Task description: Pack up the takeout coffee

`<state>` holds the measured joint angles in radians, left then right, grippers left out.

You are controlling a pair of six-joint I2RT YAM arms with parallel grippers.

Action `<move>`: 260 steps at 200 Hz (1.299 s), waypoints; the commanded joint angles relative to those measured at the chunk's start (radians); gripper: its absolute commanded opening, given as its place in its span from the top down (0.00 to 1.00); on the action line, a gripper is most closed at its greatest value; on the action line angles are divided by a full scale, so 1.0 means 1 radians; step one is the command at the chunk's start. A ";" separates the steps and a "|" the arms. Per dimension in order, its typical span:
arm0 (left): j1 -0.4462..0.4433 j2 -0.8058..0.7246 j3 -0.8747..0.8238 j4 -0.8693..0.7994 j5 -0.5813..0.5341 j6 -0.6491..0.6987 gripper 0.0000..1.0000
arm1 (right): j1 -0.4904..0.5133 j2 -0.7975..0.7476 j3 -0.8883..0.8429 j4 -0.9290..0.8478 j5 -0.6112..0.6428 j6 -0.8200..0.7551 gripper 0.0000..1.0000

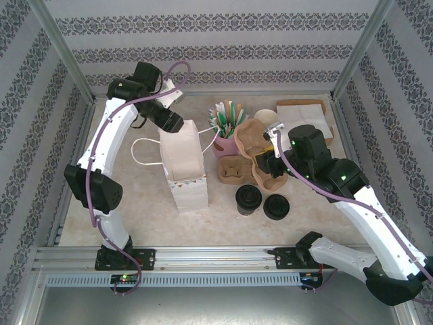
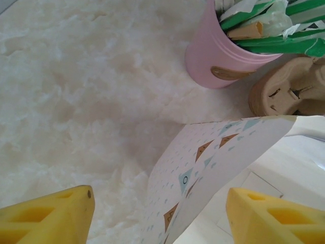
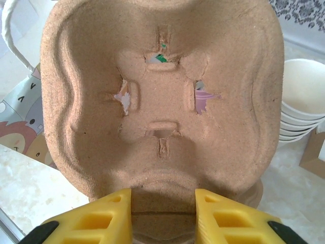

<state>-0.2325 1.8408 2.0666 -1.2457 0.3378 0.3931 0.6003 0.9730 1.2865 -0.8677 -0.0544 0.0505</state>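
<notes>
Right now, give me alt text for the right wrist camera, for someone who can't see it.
A brown pulp cup carrier stands upright, close up, its lower edge held by the yellow-fingered right gripper. Behind it: stacked cream cups at right, a printed paper bag at left.

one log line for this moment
left gripper: open, straddling bag rim | right gripper: shut on carrier, tipped up | coffee: on table, not packed

Light: bright, even, diffuse
Shadows: soft, faint on the bench (image 2: 76, 76)
Focus: cup tray (image 3: 162, 76) sharp, background soft
</notes>
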 commanded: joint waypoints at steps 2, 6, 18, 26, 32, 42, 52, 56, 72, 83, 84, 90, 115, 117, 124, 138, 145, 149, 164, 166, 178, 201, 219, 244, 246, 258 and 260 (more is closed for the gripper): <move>-0.021 -0.002 -0.001 -0.042 0.058 0.000 0.36 | 0.009 -0.023 0.040 -0.006 0.026 -0.025 0.68; -0.022 -0.004 -0.004 -0.042 0.065 -0.005 0.39 | 0.010 -0.025 0.040 -0.003 0.024 -0.025 0.68; -0.028 -0.013 -0.016 -0.033 0.079 -0.026 0.46 | 0.010 -0.029 0.042 0.001 0.018 -0.024 0.68; -0.031 -0.019 -0.024 -0.025 0.085 -0.046 0.51 | 0.010 -0.029 0.043 0.003 0.016 -0.022 0.69; -0.032 -0.023 -0.029 -0.023 0.093 -0.060 0.55 | 0.010 -0.028 0.046 0.003 0.017 -0.021 0.68; -0.032 -0.029 -0.037 -0.027 0.109 -0.081 0.62 | 0.010 -0.030 0.048 0.003 0.022 -0.023 0.69; -0.031 -0.036 -0.044 -0.026 0.115 -0.114 0.71 | 0.010 -0.033 0.048 0.006 0.027 -0.023 0.69; -0.031 -0.039 -0.049 -0.026 0.115 -0.128 0.74 | 0.010 -0.036 0.048 0.008 0.028 -0.022 0.69; -0.032 -0.053 -0.064 -0.030 0.106 -0.196 0.79 | 0.011 -0.043 0.048 0.015 0.026 -0.016 0.69; -0.033 -0.063 -0.069 -0.037 0.105 -0.241 0.81 | 0.010 -0.046 0.050 0.020 0.018 -0.016 0.69; -0.033 -0.064 -0.070 -0.037 0.105 -0.245 0.81 | 0.010 -0.047 0.050 0.020 0.017 -0.016 0.69; -0.033 -0.071 -0.076 -0.039 0.106 -0.270 0.81 | 0.011 -0.049 0.050 0.023 0.015 -0.013 0.70; -0.032 -0.096 -0.086 -0.051 0.109 -0.389 0.89 | 0.011 -0.055 0.058 0.035 0.000 -0.011 0.70; -0.032 -0.098 -0.087 -0.052 0.111 -0.396 0.89 | 0.011 -0.054 0.059 0.035 -0.002 -0.012 0.70; -0.033 -0.107 -0.092 -0.055 0.113 -0.426 0.93 | 0.011 -0.053 0.064 0.037 -0.009 -0.011 0.70; -0.032 -0.128 -0.111 -0.054 0.106 -0.490 1.00 | 0.013 -0.053 0.072 0.041 -0.021 -0.008 0.70; -0.032 -0.141 -0.124 -0.050 0.103 -0.523 1.00 | 0.013 -0.053 0.075 0.044 -0.026 -0.008 0.70; -0.032 -0.150 -0.133 -0.048 0.104 -0.538 1.00 | 0.013 -0.053 0.077 0.047 -0.028 -0.008 0.70; -0.033 -0.193 -0.186 -0.015 0.105 -0.598 1.00 | 0.013 -0.053 0.083 0.049 -0.033 -0.012 0.70; -0.032 -0.200 -0.195 -0.008 0.103 -0.607 1.00 | 0.013 -0.053 0.084 0.050 -0.034 -0.014 0.70; -0.032 -0.246 -0.268 0.050 0.097 -0.674 1.00 | 0.014 -0.054 0.090 0.053 -0.041 -0.017 0.70; -0.033 -0.337 -0.426 0.172 0.137 -0.814 1.00 | 0.016 -0.052 0.110 0.062 -0.057 -0.028 0.70; -0.040 -0.392 -0.516 0.228 0.148 -0.896 1.00 | 0.017 -0.050 0.133 0.065 -0.062 -0.047 0.70; -0.048 -0.461 -0.584 0.284 0.096 -0.983 1.00 | 0.022 -0.042 0.163 0.091 -0.097 -0.063 0.70; -0.050 -0.467 -0.591 0.291 0.094 -0.988 1.00 | 0.022 -0.041 0.166 0.092 -0.103 -0.062 0.70; -0.063 -0.505 -0.625 0.344 0.089 -1.013 1.00 | 0.029 -0.030 0.185 0.102 -0.140 -0.056 0.70; -0.066 -0.512 -0.630 0.352 0.085 -1.019 1.00 | 0.030 -0.028 0.188 0.103 -0.147 -0.055 0.70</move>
<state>-0.2676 1.3933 1.4918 -1.0180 0.4484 -0.4904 0.6109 0.9321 1.4227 -0.8150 -0.1219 0.0132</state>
